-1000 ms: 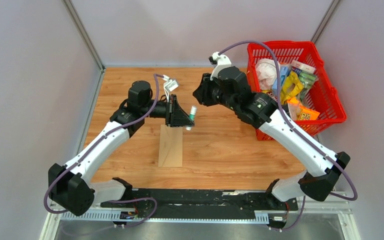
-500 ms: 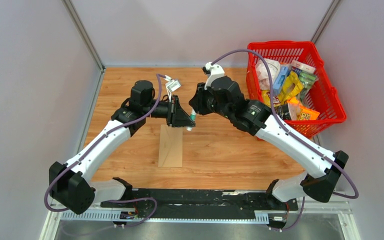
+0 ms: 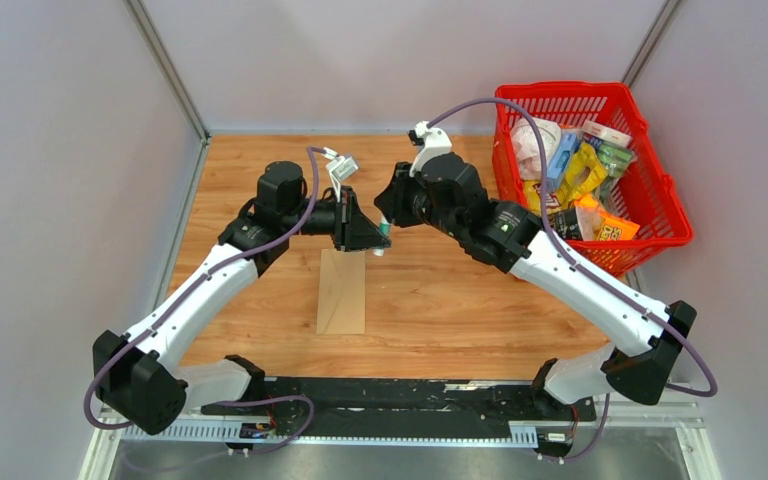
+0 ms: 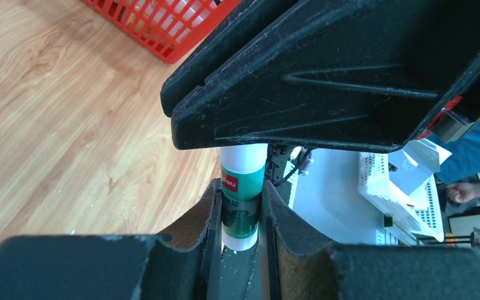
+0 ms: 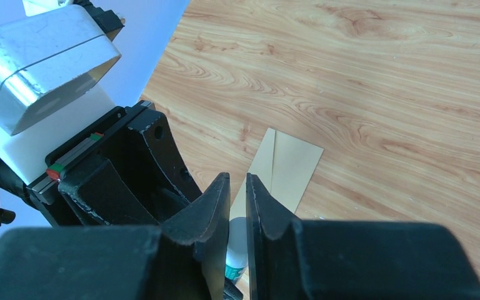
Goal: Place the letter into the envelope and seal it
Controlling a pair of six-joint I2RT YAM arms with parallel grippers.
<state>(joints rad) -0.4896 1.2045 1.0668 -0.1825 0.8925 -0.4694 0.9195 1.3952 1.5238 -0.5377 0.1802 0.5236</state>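
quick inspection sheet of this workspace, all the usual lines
surface: wood-grain table, no spill seen
job's things: envelope lies flat on the table; letter not seen in any view
clutter: red basket of packets at the far right
grippers: left gripper shut on a glue stick, held off the table; right gripper at the stick's capped end, grip cannot be told
cables: purple cables run along both arms, one arching over the right wrist
surroundings: pale walls on three sides
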